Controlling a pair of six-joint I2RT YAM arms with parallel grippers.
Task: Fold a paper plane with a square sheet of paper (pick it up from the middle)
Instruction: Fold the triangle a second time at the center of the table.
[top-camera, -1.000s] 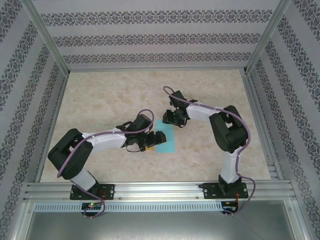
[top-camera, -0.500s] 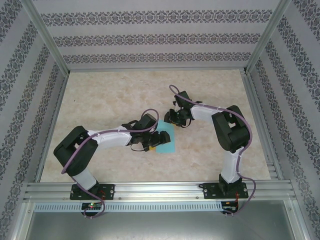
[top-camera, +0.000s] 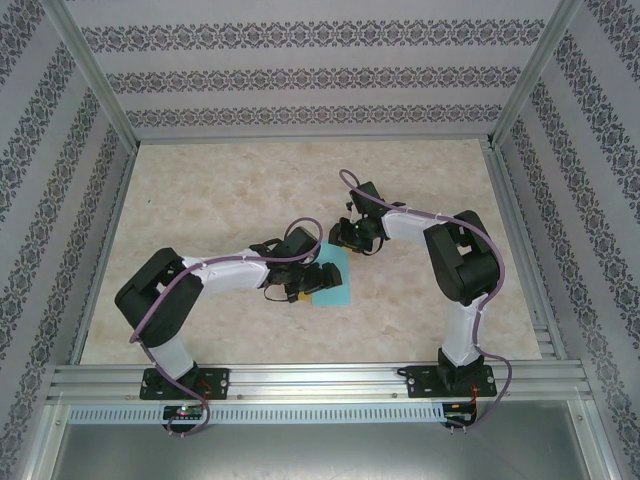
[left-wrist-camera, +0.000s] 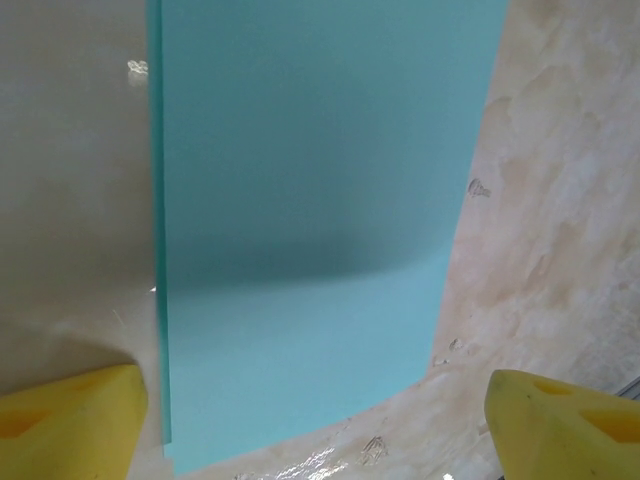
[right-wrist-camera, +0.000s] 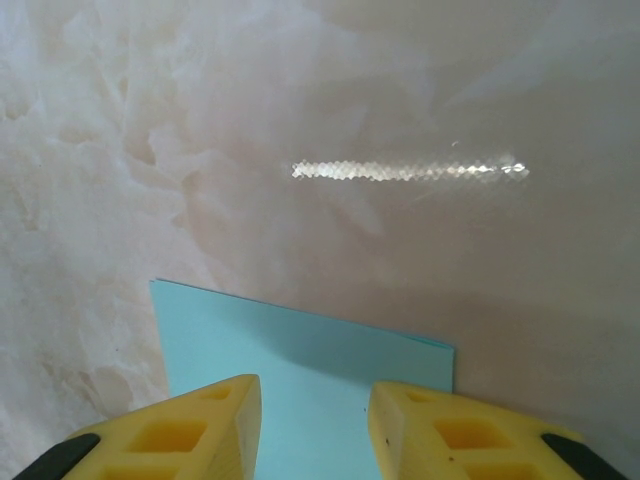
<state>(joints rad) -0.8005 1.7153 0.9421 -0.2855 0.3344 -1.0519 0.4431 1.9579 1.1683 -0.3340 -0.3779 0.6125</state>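
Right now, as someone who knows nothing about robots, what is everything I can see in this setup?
sheet of paper: one, turquoise, flat at mid-table between the two grippers; a doubled edge in the left wrist view suggests it is folded
table: one, beige marbled, under everything
walls: three, white with grey ornamental bands, at the far and side edges
metal frame: one, silver, rails along the near edge, posts at the far corners
left arm, right arm: two, black and white with purple cables, bolted to the near rail
left gripper: one, yellow fingers, open, straddling the paper's edge
right gripper: one, yellow fingers, open, over the paper's far end
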